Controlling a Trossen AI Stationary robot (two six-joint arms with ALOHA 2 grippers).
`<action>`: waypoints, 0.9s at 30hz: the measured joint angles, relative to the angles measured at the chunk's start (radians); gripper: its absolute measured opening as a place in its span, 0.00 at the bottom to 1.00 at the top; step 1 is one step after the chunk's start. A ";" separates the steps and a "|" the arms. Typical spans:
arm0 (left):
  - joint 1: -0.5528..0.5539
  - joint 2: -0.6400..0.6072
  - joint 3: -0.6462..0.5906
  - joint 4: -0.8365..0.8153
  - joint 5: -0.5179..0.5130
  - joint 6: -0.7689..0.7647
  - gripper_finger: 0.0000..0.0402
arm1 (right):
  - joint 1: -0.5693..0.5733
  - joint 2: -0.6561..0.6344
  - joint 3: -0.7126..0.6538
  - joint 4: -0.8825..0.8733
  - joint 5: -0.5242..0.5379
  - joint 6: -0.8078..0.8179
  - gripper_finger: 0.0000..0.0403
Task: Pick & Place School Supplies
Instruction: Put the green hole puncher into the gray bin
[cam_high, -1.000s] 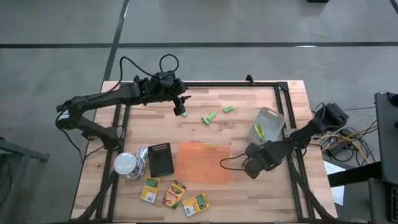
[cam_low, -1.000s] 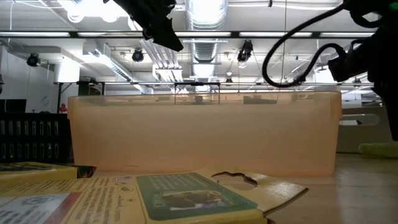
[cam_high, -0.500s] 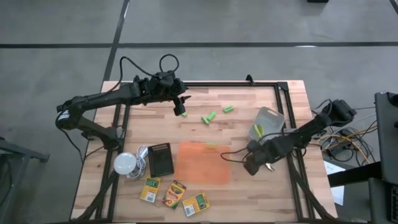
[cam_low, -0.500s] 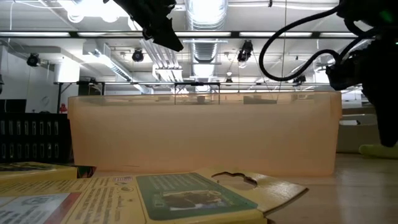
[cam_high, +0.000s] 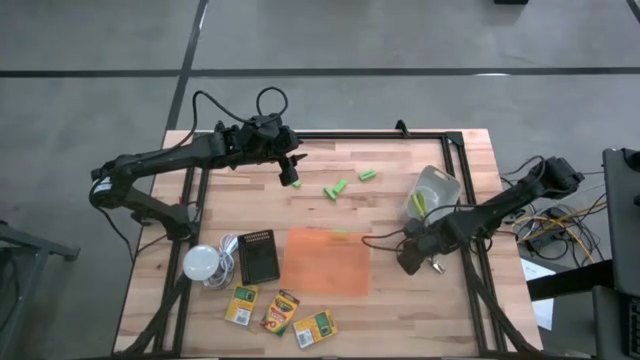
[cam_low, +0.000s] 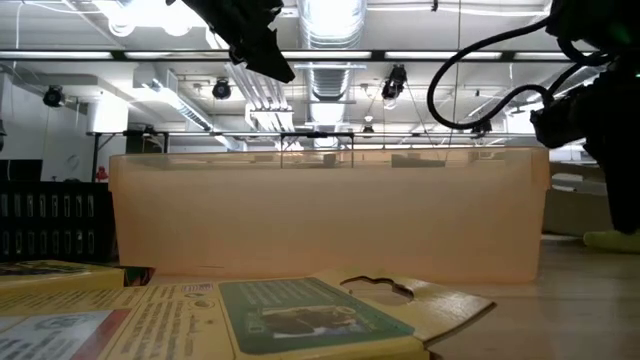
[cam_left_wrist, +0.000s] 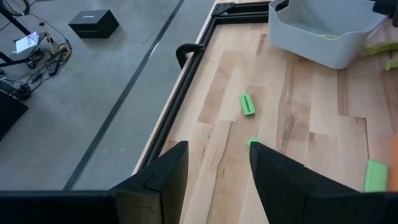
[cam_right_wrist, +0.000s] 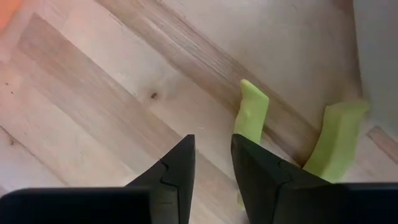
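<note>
- The left gripper (cam_high: 291, 170) is held above the far-left part of the table (cam_high: 390, 300). In the left wrist view its fingers stand well apart with nothing between them, a posture that suits waiting or lining up on a block.
- Two green blocks (cam_high: 338, 187) lie on the bare wood just beyond that gripper, near each other but apart. In the left wrist view one green block (cam_left_wrist: 247, 104) is seen ahead of the fingers, and another is partly hidden behind one finger.
- The right gripper (cam_high: 412, 258) is positioned low over the wood at the right, just beside the orange tray (cam_high: 325, 262) and near the clear tub (cam_high: 432, 195).
- In the right wrist view the fingers of the right gripper are seen with a narrow gap; nothing is visibly clamped between them. A light-green piece (cam_right_wrist: 250, 118) lies on the wood just past the fingertips, and a second green piece (cam_right_wrist: 337, 138) leans at the tub's wall. The narrow gap is judged to suit a thin item.
- The clear tub holds some green pieces, seen through its wall in the high view.
- Three crayon boxes (cam_high: 280, 312) lie grouped at the near-left edge, well apart from both grippers, beside a black box (cam_high: 259, 256) and a white bulb (cam_high: 203, 263). They are untouched.
- In the low view the orange tray fills the middle, with a crayon box (cam_low: 290, 310) lying flat in front.
</note>
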 joint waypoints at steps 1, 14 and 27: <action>0.000 0.000 0.000 0.000 0.000 0.000 0.44 | 0.000 -0.004 0.008 -0.001 0.000 -0.007 0.26; 0.000 0.000 0.000 0.002 0.000 -0.022 0.44 | 0.000 -0.029 0.063 -0.135 0.051 -0.022 0.24; 0.000 0.000 0.000 0.002 0.000 -0.061 0.44 | 0.001 -0.029 0.022 -0.102 0.044 -0.061 0.24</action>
